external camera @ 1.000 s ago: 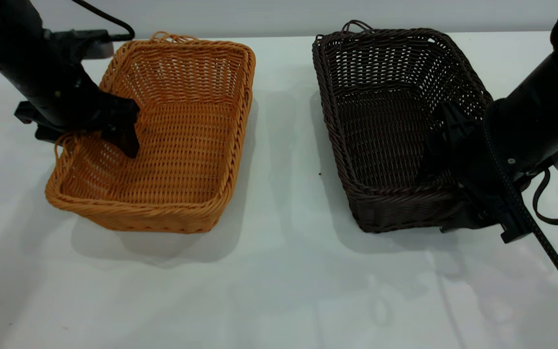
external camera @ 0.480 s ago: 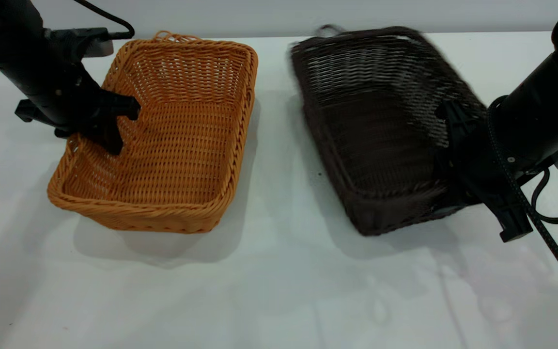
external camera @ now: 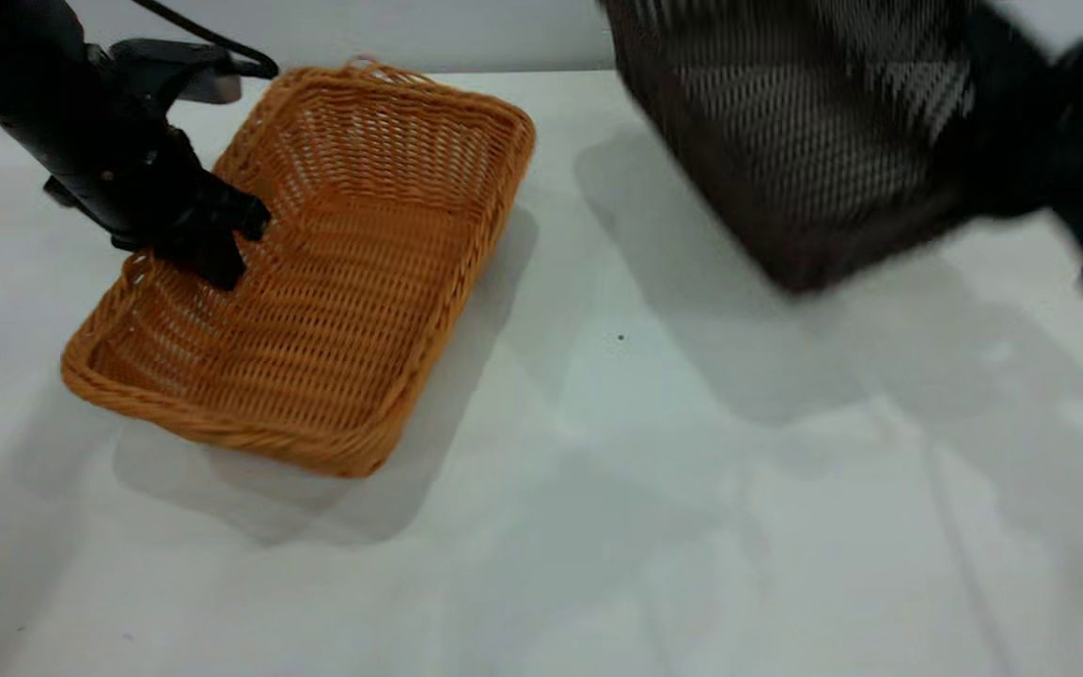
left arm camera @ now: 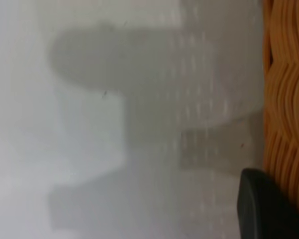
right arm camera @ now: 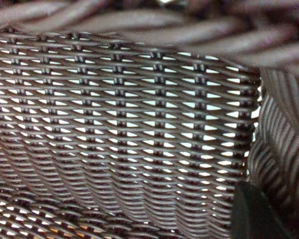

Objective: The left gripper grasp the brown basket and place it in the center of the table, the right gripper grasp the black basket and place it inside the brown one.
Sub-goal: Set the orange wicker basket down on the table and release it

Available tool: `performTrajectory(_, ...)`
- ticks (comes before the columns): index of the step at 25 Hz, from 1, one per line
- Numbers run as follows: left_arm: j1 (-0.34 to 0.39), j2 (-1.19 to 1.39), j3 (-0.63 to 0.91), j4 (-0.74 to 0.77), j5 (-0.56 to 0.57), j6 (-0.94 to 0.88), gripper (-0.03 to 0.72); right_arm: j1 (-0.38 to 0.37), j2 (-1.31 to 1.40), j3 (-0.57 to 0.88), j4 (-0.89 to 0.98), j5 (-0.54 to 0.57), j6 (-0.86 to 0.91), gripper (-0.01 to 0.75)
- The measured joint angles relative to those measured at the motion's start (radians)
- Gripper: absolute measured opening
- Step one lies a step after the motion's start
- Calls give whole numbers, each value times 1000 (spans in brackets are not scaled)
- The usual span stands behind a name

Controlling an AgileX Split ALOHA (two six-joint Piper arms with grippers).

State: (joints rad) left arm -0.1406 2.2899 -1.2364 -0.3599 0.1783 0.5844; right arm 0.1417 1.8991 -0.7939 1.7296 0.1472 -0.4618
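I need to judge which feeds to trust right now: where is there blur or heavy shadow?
Exterior view: the black basket and right gripper are smeared by motion blur; the brown basket and left gripper are sharp, and soft shadows lie on the table. Left wrist view: hazy, mostly shadow on the table. Right wrist view: the weave is sharp mid-frame, its rim soft.

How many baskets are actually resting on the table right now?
1. The brown basket sits on the table at left, the left gripper on its rim. The black basket is lifted clear at upper right, carried by the right gripper.
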Motion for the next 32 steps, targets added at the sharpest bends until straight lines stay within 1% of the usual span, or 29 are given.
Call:
performTrajectory(1,-8,-2,0,-2,0,48,83,-34,-24,-25,-38,46,-41,83)
performTrajectory(3,-32,-5,-1,-5,-1,178,83,-75,-66,-66,-119,158,-86,83)
performTrajectory(6,-90,-8,-5,-8,-5,383,83,-128,-110,-152,-273,359,-85,83)
performTrajectory(7,-115,-8,-11,-9,-5,452,83,-139,-116,-192,-333,442,-69,83)
performTrajectory(10,-188,-8,-32,-12,-3,623,83,-150,-118,-286,-496,599,-4,83)
performTrajectory(13,-260,-6,-58,-11,10,767,83,-150,-118,-359,-624,686,37,83)
performTrajectory(16,-312,5,-92,0,29,870,83,-150,-118,-388,-672,710,65,83)
performTrajectory(18,-326,16,-119,8,36,904,83,-151,-118,-391,-692,711,76,83)
performTrajectory(24,-328,32,-140,10,32,917,83,-165,-116,-391,-713,695,95,83)
performTrajectory(29,-328,58,-151,10,5,918,83,-212,-116,-391,-693,625,118,83)
performTrajectory(32,-328,78,-170,10,9,918,82,-222,-116,-391,-686,592,120,83)
